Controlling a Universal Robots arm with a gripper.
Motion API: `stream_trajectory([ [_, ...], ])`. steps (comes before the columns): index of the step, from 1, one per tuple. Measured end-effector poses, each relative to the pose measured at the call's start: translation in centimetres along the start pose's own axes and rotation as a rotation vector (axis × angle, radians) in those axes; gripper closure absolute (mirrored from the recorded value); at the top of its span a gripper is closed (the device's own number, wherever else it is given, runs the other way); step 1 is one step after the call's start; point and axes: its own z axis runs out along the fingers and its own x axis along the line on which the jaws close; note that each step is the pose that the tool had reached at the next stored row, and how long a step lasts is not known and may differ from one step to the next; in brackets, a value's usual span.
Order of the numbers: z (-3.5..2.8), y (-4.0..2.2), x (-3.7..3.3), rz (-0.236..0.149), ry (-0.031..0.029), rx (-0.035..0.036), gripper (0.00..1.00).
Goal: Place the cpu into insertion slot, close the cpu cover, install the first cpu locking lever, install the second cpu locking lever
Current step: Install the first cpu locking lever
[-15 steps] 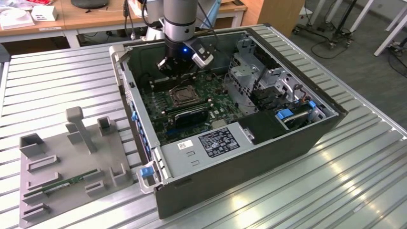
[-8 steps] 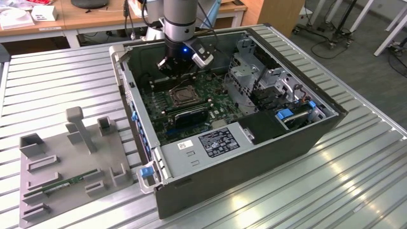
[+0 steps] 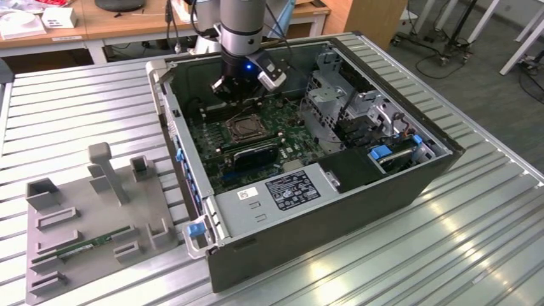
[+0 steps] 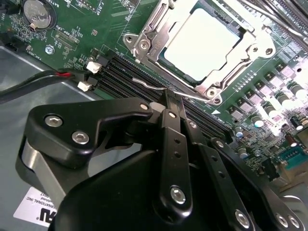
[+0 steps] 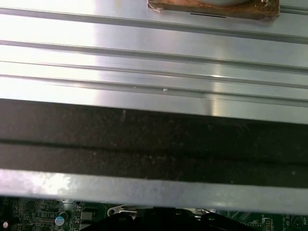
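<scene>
Gripper (image 4: 169, 96): fingers drawn together into one narrow tip. The tip is right at a thin silver lever (image 4: 144, 83). Cannot tell whether the wire is pinched or only touched.

Lever: bent wire running along one edge of the slot, between the slot and the black memory slots (image 4: 120, 74). It sits a little off the board (image 4: 96, 29).

Cpu (image 4: 199, 43): pale metal face, lying flat in the slot. Cover (image 4: 156, 33): down over the cpu, its silver border framing the chip on all sides, the face showing through the cut-out.

Near the tip: red-and-black cable (image 4: 53, 76) ending in white plugs by the memory slots. Coin cell (image 4: 37, 13) farther off on the board.

Exterior view: arm reaches down into the open case (image 3: 340, 210), gripper (image 3: 238, 94) low over the board just behind the slot (image 3: 242, 129). The case lies on its side on a ribbed metal table (image 3: 68, 102).

On the exterior view's left, right beside the case: grey fixture tray (image 3: 93, 210) with a memory stick (image 3: 89, 245) lying in it.

First wrist view: black case wall (image 5: 154, 149) crossing in front of the ribbed table.
</scene>
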Motion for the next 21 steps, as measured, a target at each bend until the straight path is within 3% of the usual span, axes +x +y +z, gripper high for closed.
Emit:
stream_trajectory([
  [21,0.90,-0.13,-0.23,-0.001,0.0002,-0.0002,0.89],
])
